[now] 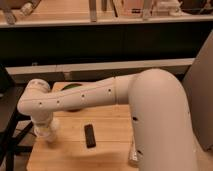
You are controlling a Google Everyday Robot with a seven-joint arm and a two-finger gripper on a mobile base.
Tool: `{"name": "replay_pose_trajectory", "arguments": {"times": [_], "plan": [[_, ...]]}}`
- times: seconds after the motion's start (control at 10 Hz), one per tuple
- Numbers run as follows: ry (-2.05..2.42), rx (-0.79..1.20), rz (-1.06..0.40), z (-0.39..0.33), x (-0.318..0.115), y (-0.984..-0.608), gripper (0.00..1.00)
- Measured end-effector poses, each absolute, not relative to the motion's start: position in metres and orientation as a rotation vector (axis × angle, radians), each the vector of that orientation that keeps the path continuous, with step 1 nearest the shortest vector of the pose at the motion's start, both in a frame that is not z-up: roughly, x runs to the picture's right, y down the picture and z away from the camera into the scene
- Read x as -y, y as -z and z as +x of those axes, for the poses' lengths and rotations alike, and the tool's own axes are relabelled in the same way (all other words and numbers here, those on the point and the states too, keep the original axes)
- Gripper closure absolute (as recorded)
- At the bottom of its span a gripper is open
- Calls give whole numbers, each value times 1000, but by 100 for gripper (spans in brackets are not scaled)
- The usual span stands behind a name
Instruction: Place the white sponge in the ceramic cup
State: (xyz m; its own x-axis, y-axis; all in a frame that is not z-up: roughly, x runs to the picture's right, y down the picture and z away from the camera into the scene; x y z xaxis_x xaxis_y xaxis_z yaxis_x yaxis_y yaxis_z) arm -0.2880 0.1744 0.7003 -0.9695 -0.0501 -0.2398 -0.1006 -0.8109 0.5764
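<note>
1. Tool [48, 133]: at the left end of the bench [112, 131], pointing down, its pale tip well above the wood.
2. Open or closed: cannot tell, since the tip reads only as a pale rounded lump under the wrist.
3. Sponge: cannot be told apart from the pale tip of the tool; whether gripped there or lying elsewhere, cannot tell.
4. Cup: likewise not to be made out as a thing of its own; cannot tell where it stands relative to the tool.
5. Arm [100, 95]: thick and white, reaching from the large rounded body on the right across the back of the bench to the left, then bending down at the wrist.
6. Dark bar [90, 136]: small and oblong, flat on the bench just right of the tool, apart from it, its long side running toward the front edge.
7. Green round thing [70, 86]: at the back of the bench, mostly hidden behind the arm, only its upper edge and a dark patch below showing.
8. Dark frame [9, 131]: beside the left edge of the bench, near the tool.
9. Long counter [100, 21]: well behind, across the top of the view.
</note>
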Motion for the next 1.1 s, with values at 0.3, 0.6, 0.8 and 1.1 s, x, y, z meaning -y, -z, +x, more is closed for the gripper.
{"name": "replay_pose_trajectory", "arguments": {"times": [0.3, 0.6, 0.8, 1.1], "plan": [[-2882, -955, -478, -311, -170, -701, 20], [-2861, -954, -487, -339, -171, -698, 36], [-2879, -959, -463, -334, -170, -699, 36], [-2884, -967, -468, -303, -169, -700, 20]]}}
